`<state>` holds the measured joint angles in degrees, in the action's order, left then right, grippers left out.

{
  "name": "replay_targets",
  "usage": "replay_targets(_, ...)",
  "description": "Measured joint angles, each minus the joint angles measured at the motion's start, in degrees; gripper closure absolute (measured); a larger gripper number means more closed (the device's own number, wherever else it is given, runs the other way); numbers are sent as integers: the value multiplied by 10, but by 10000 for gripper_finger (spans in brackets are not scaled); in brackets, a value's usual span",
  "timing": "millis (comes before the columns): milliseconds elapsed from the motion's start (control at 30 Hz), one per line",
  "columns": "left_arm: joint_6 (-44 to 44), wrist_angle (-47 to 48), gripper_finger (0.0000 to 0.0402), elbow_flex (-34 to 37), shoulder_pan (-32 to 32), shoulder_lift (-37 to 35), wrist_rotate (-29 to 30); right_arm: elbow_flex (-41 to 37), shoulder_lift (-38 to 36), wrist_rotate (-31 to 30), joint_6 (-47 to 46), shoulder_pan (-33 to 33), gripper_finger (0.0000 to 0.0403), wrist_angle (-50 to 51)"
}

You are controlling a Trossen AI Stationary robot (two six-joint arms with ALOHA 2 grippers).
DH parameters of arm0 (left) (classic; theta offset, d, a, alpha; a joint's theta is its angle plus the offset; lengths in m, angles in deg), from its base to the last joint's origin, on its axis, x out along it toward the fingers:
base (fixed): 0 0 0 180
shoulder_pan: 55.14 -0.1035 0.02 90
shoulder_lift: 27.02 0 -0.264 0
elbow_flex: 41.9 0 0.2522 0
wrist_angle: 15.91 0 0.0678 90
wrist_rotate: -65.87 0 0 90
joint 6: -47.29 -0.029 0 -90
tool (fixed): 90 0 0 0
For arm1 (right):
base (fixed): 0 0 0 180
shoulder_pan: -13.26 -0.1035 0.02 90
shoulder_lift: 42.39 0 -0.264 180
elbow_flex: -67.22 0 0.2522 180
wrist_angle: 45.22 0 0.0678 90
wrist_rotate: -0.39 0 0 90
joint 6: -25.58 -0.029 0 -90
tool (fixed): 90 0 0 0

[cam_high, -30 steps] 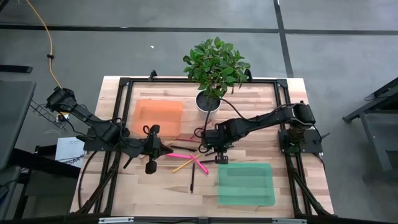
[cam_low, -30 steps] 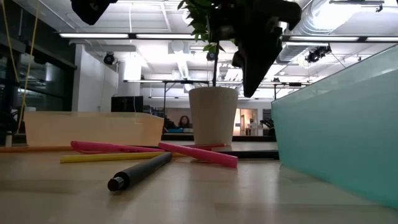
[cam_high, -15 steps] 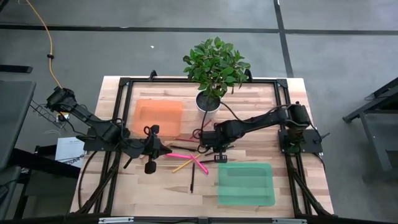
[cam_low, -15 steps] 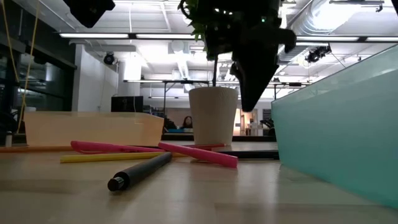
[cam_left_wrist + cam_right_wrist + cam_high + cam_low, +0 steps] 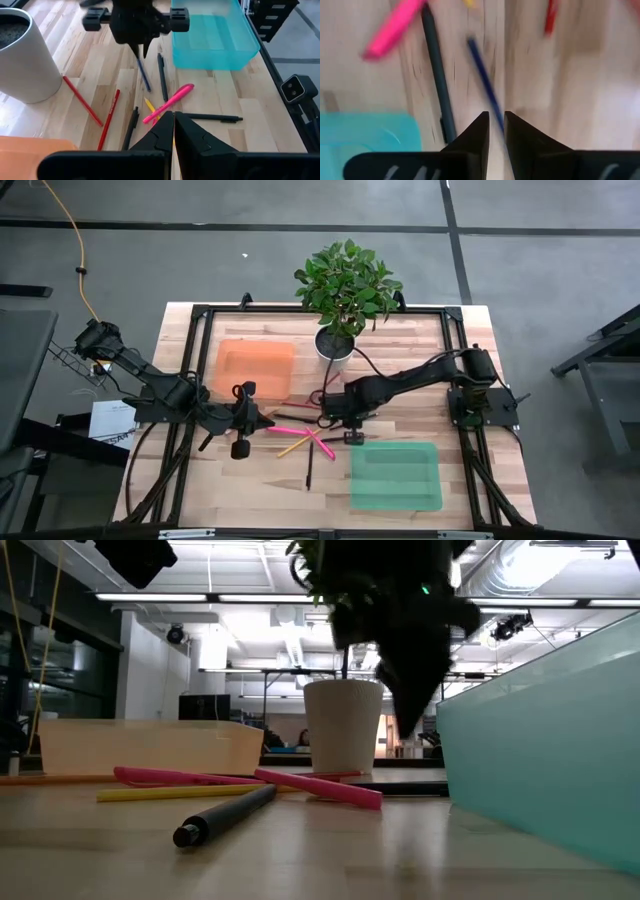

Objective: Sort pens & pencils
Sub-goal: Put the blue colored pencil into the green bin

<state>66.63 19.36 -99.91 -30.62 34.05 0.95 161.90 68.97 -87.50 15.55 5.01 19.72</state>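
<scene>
Pens and pencils lay loose in the centre of the tabletop (image 5: 180, 480), between the orange tray (image 5: 256, 366) at upper left and the green tray (image 5: 396, 477) at lower right: two pink pens (image 5: 169, 102), a yellow pencil (image 5: 292, 447), two red pencils (image 5: 109, 119), black pens (image 5: 216, 118) and, nearest the green tray, a slim blue pencil (image 5: 144, 76) beside a long dark pen (image 5: 162, 77). The right gripper (image 5: 141, 50) hung just above the blue pencil in the upper middle of the left wrist view, its fingers a narrow gap apart and nothing between them; in its own wrist view the pencil ran up out of that gap. The left gripper (image 5: 241, 438) waited left of the pile, fingers pressed together and empty. The step in hand looked like a descent to pick the blue pencil. To do it well, the right gripper should probably open a little wider, keep its fingers square across the shaft and come straight down near the middle, since the dark pen lay close alongside and could be caught or nudged. Which tray takes pencils could not be told.
</scene>
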Motion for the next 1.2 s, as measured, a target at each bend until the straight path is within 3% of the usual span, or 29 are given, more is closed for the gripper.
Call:
replay_targets(600, 0, 2, 396, 0, 0, 0, 2, -31, -5, -5, -15, 10, 354, -26)
replay_targets(1200, 0, 2, 396, 0, 0, 0, 4, -31, -5, 14, 86, 27, 354, -25)
